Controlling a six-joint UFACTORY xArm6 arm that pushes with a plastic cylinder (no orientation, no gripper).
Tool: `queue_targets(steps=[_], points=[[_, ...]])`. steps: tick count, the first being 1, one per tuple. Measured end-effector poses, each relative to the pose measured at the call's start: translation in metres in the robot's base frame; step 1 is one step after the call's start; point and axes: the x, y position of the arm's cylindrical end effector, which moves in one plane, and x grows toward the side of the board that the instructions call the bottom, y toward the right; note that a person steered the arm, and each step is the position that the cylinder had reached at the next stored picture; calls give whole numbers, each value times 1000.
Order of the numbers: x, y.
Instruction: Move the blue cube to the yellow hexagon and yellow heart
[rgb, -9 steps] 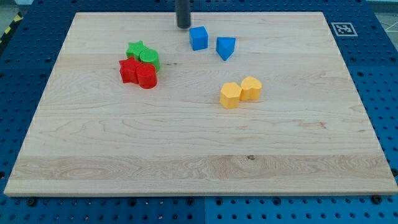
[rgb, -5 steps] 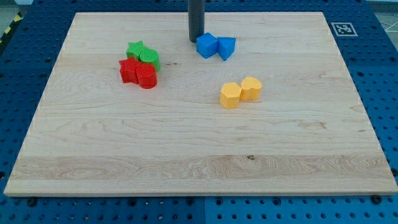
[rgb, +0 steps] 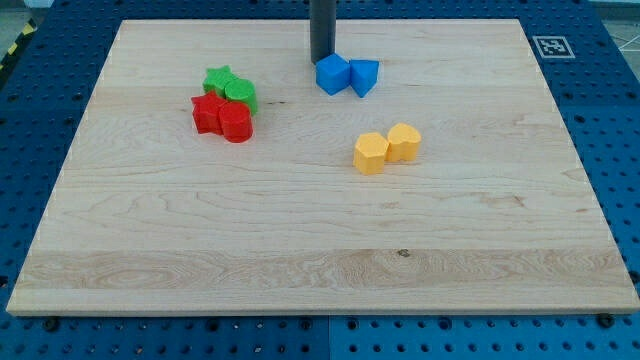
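Blue cube (rgb: 332, 74) touches my tip (rgb: 322, 61) at its far side; the rod grips nothing; yellow pair (rgb: 386, 148) lies nearer.

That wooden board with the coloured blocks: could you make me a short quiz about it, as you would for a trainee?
1. True or false: the blue cube touches the other blue block.
2. Where is my tip relative to the blue cube? A) right behind it, towards the view's top B) at the view's bottom edge C) among the red blocks
3. Fill in: the yellow pair lies towards the view's ______ from the blue cube.

Key: 1 true, they sit side by side with no visible gap. 2 A. 3 bottom, and somewhat to the right. The red blocks and green blocks sit clustered at the view's left.
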Motion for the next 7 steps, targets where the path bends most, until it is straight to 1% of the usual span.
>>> queue_targets(steps=[1, 3, 5, 7], points=[[23, 8], [66, 46], [85, 60], [98, 60]])
